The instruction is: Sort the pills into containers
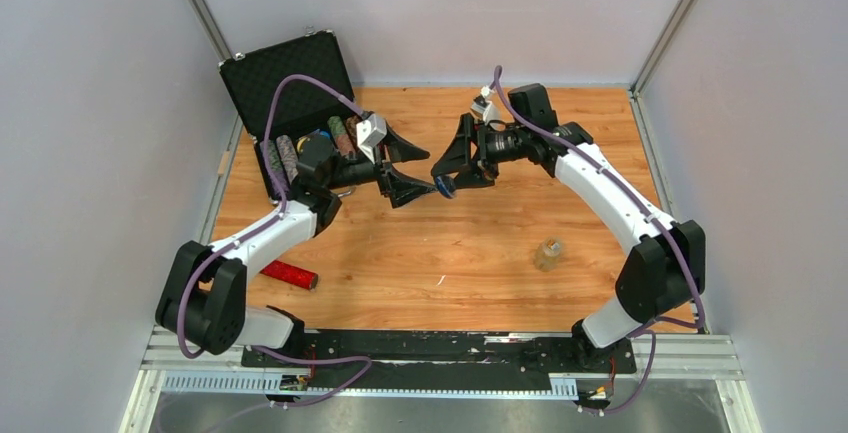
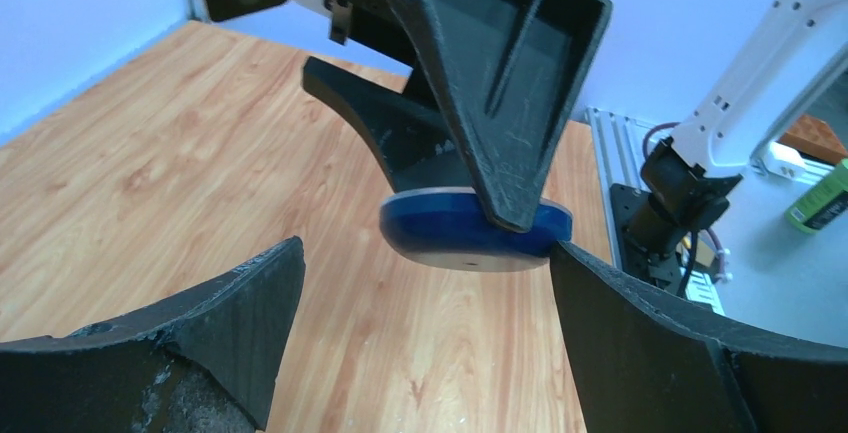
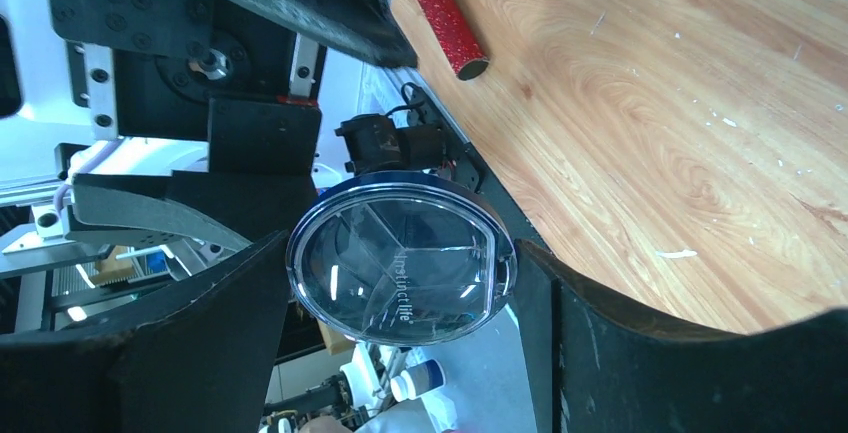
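Observation:
The container is a small round blue dish with a clear lid and dark dividers. My right gripper is shut on it and holds it on edge above the middle of the table. In the right wrist view the dish sits between my two fingers, lid toward the camera. My left gripper is open, its jaws wide apart on either side of the dish. In the left wrist view the dish hangs just past my open fingers, and the right one is close to its rim. No loose pills show.
A small clear amber bottle stands on the table to the right of centre. A red glittery cylinder lies near the left arm and also shows in the right wrist view. An open black case with chip stacks stands at the back left.

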Controlling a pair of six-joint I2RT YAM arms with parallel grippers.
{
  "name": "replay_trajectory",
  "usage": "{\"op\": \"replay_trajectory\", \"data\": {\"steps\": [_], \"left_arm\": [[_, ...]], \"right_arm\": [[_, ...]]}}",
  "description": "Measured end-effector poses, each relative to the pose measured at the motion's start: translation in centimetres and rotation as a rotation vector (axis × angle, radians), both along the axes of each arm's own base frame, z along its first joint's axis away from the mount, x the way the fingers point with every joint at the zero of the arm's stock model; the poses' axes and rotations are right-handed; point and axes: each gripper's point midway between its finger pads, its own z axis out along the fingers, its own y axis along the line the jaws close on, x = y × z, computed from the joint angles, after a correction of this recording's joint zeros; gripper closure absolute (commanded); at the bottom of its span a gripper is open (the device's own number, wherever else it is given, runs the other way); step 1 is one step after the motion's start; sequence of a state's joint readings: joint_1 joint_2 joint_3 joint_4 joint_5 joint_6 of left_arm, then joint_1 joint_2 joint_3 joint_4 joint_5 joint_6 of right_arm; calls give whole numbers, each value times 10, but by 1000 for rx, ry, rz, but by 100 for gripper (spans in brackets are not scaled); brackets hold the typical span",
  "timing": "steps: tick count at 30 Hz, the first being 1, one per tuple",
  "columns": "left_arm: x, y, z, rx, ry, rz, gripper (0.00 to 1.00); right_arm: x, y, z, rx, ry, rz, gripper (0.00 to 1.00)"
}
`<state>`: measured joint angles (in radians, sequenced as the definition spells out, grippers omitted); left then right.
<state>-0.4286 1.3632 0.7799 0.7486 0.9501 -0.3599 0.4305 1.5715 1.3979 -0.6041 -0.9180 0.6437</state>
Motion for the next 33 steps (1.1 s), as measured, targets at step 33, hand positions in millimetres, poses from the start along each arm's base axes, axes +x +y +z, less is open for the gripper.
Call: {"op": "replay_trajectory", "data": {"steps": [33], "left_arm": [[-13,-19,-3,-14,-6,-3,9]], "right_arm": [[5,12,24,101,-35,-22,47]]}}
